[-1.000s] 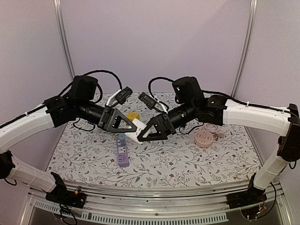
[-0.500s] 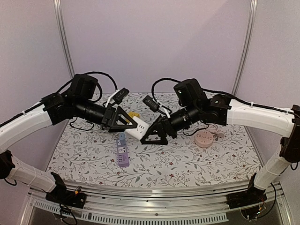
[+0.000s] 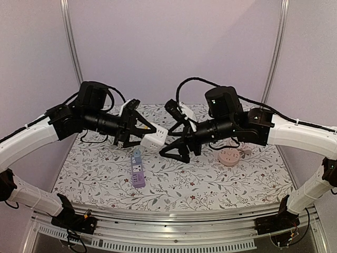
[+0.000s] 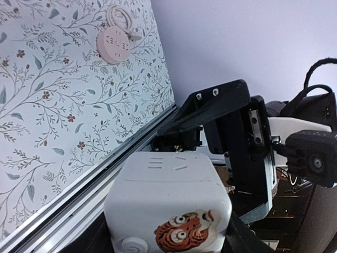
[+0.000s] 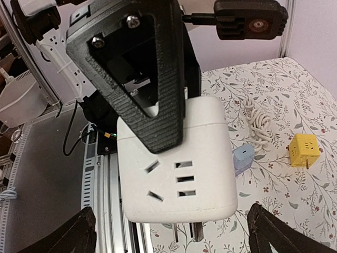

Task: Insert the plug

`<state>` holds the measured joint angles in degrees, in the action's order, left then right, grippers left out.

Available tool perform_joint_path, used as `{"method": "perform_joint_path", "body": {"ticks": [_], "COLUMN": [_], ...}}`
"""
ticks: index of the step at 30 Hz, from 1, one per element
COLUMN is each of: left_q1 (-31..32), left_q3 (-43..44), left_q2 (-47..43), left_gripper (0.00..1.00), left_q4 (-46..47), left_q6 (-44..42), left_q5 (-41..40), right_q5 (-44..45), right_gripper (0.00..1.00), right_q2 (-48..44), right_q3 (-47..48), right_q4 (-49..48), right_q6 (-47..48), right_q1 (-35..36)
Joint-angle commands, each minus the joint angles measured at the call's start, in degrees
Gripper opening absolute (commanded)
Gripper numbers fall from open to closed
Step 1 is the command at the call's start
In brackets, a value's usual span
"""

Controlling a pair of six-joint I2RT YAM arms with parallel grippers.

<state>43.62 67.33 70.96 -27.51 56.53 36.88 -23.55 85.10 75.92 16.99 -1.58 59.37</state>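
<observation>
The right pincer [image 3: 169, 145] has been opened wide and drawn off the plug [image 3: 156, 140], which is gripped by the left pincer [image 3: 146, 137] above the desk [image 3: 210, 182], ready for the strip [image 3: 138, 171] below.

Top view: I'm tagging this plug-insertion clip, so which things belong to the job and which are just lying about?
In the job: white cube plug, held by the left gripper; open right gripper beside it; purple power strip, the likely socket.
Lying about: pink round socket, yellow cube, coiled white cable.
</observation>
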Motion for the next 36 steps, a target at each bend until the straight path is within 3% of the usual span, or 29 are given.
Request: {"method": "perform_joint_path", "body": {"ticks": [1, 11, 16, 19, 22, 27, 29, 31, 33, 36], "left_q1": [-0.17, -0.43, -0.46, -0.61, -0.7, -0.81, -0.96, -1.03, -1.08, -1.74], "left_q3": [-0.49, -1.49, -1.9, -1.59, -1.76, -1.7, -1.63, -1.19, -0.03, 1.62], "left_q2": [-0.96, -0.85, -0.72, -0.65, -0.67, -0.55, -0.52, -0.55, -0.92, -1.8], "left_gripper": [0.0, 0.0, 0.0, 0.0, 0.0, 0.01, 0.25, 0.57, 0.95, 1.0], "left_q4": [8.0, 13.36, 17.65, 17.69, 18.0, 18.33, 18.86, 19.24, 18.52, 13.5], "left_q6": [9.91, 16.43, 20.23, 21.02, 21.76, 21.98, 21.4, 19.98, 17.41, 11.5], "left_q5": [-1.37, -0.73, 0.49, 0.85, 0.8, 1.01, 1.61, 2.14, 2.47, 1.63], "right_q5": [7.08, 8.23, 8.0, 7.56, 7.0, 5.76, 5.16, 4.71, 3.98, 2.74], "right_gripper": [0.99, 0.91, 0.78, 0.61, 0.34, 0.16, 0.09, 0.04, 0.0, 0.0], "right_q2": [0.08, 0.67, 0.88, 0.92, 1.33, 1.82, 1.75, 1.65, 1.37, 0.59], "right_q3": [-0.56, -0.42, -0.63, -0.71, -0.77, -1.16, -1.34, -1.58, -1.94, -2.91], "right_q4": [-3.14, -9.83, -12.95, -14.5, -15.05, -14.88, -14.76, -14.67, -14.71, -14.75], "right_q6": [3.27, 3.21, 4.13, 4.33, 4.65, 4.27, 3.81, 3.1, 2.09, -0.65], "right_q1": [1.12, 2.33, 2.67, 2.72, 2.7, 2.72, 2.69, 2.71, 2.76, 2.73]}}
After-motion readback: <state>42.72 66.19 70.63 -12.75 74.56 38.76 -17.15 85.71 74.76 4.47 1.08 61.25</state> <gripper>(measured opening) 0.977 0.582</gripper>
